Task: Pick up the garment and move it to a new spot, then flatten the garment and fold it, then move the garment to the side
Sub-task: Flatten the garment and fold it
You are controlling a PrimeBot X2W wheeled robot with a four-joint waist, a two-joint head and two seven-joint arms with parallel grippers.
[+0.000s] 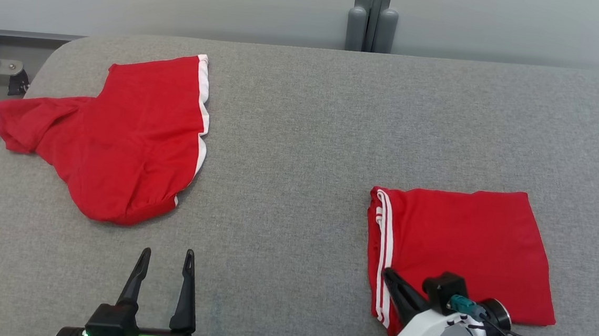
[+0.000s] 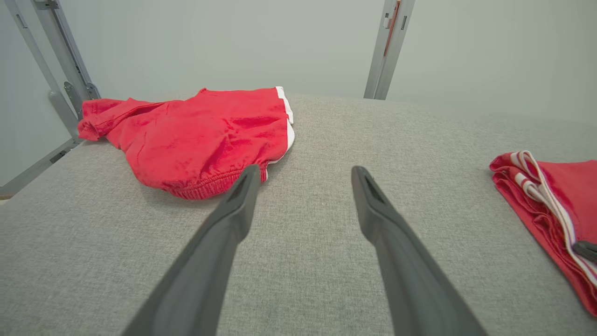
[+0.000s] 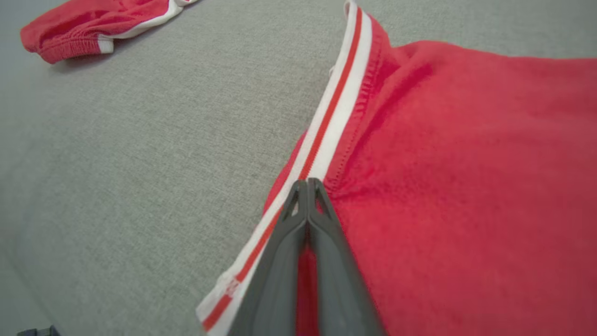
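On the grey fabric-covered tabletop [image 1: 301,136], head view: a folded red garment with white side stripes [image 1: 462,253] lies at the near right. It is a tidy rectangle with its striped edge facing left. My right jaws sit about midway along that edge. A second, crumpled red garment with white trim [image 1: 122,140] lies at the far left, well apart, one end trailing toward the table edge. My left jaws hover released over bare tabletop, holding nothing.

Left wrist view: two long dark fingers [image 2: 224,242] are spread wide with only grey cloth between them. The crumpled piece is ahead to the left, its gathered waistband nearest. The folded garment's striped edge shows at the right.

Right wrist view: the jaws are clenched with their tips on the white-and-red stripe [image 3: 336,116]. The cloth puckers just beside the tips, so I judge them pinched on that edge. How many layers are caught I cannot tell.

Judgement: the step in hand is shifting the folded garment aside. A one-edge grip could peel the fold open, so I would slide it low and slowly, keeping the layers stacked and clear of the crumpled piece.
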